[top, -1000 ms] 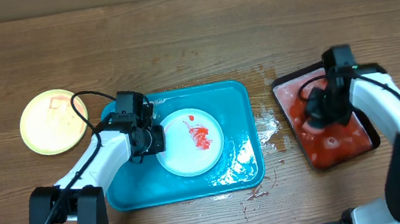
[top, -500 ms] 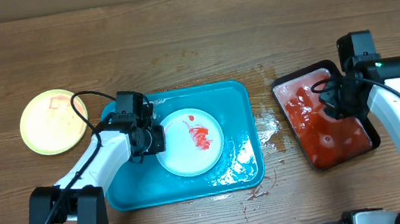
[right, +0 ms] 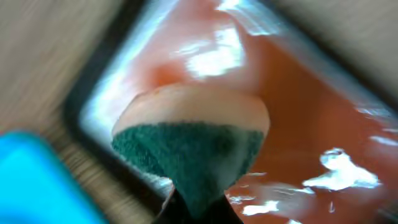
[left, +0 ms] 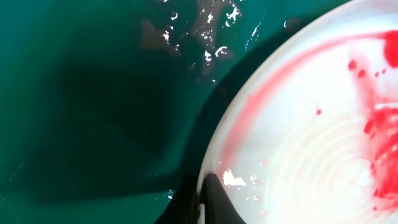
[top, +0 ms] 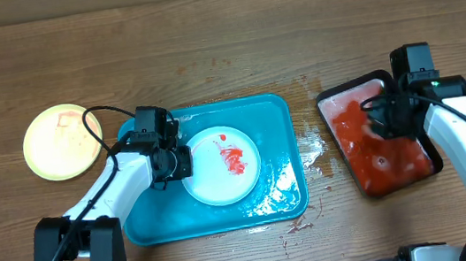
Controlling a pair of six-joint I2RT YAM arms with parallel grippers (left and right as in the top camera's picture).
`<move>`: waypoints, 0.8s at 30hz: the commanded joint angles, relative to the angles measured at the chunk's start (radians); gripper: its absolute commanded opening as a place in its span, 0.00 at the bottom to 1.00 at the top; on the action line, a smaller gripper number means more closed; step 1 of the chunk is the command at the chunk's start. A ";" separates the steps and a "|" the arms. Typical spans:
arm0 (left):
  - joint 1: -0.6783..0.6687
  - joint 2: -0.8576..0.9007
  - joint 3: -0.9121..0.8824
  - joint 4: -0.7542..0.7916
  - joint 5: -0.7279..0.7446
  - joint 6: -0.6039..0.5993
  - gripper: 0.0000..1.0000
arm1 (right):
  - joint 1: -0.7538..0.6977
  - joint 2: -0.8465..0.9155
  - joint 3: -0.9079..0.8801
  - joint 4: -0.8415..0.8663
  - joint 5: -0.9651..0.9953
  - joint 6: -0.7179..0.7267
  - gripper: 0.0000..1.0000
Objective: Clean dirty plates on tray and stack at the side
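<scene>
The plate (top: 212, 179), pale and smeared red, lay in the middle of the tray (top: 272, 121), with the left gripper (top: 180, 162) clamped on its left rim and one finger (left: 214, 199) showing over the edge. A yellow plate (top: 58, 141) sat on the table (top: 205, 45), well left of the tray. On the right, the right gripper (top: 381, 121) pinched a green-faced sponge (right: 193, 149) between its fingers over the black tray (top: 389, 169) of red liquid.
</scene>
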 commanded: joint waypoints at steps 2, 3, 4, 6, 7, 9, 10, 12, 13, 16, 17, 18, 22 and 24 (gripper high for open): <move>0.006 0.041 -0.023 0.003 -0.080 0.011 0.04 | 0.003 0.001 -0.015 0.076 -0.598 -0.370 0.04; 0.006 0.041 -0.023 0.004 -0.072 0.012 0.04 | 0.010 0.001 -0.015 0.085 -0.681 -0.422 0.04; 0.006 0.041 -0.023 0.005 -0.063 0.013 0.04 | 0.022 0.001 -0.015 0.090 -0.727 -0.437 0.04; 0.006 0.041 -0.023 0.005 -0.042 0.027 0.04 | 0.059 0.001 -0.015 0.090 -0.730 -0.422 0.04; 0.006 0.041 -0.023 0.005 -0.035 0.034 0.04 | 0.089 0.001 -0.015 0.091 -0.731 -0.418 0.04; 0.006 0.041 -0.023 0.004 -0.029 0.035 0.04 | 0.164 0.001 -0.015 0.114 -0.731 -0.380 0.04; 0.006 0.041 -0.023 0.004 -0.029 0.035 0.04 | 0.198 0.001 -0.015 0.129 -0.731 -0.369 0.04; 0.006 0.041 -0.023 0.004 -0.022 0.035 0.04 | 0.293 0.004 -0.015 0.188 -0.731 -0.323 0.04; 0.006 0.041 -0.023 0.005 -0.012 0.035 0.04 | 0.339 0.008 -0.015 0.223 -0.731 -0.300 0.04; 0.006 0.041 -0.023 0.009 0.040 0.039 0.04 | 0.464 0.044 -0.015 0.355 -0.727 -0.193 0.04; 0.006 0.041 -0.023 0.014 0.062 0.044 0.04 | 0.497 0.064 -0.015 0.404 -0.726 -0.149 0.04; 0.006 0.041 -0.023 0.022 0.089 0.052 0.04 | 0.525 0.085 -0.015 0.449 -0.726 -0.110 0.04; 0.006 0.041 -0.023 0.042 0.184 0.072 0.04 | 0.585 0.177 -0.015 0.590 -0.727 -0.008 0.04; 0.006 0.041 -0.023 0.042 0.214 0.074 0.04 | 0.590 0.212 -0.015 0.620 -0.731 0.003 0.04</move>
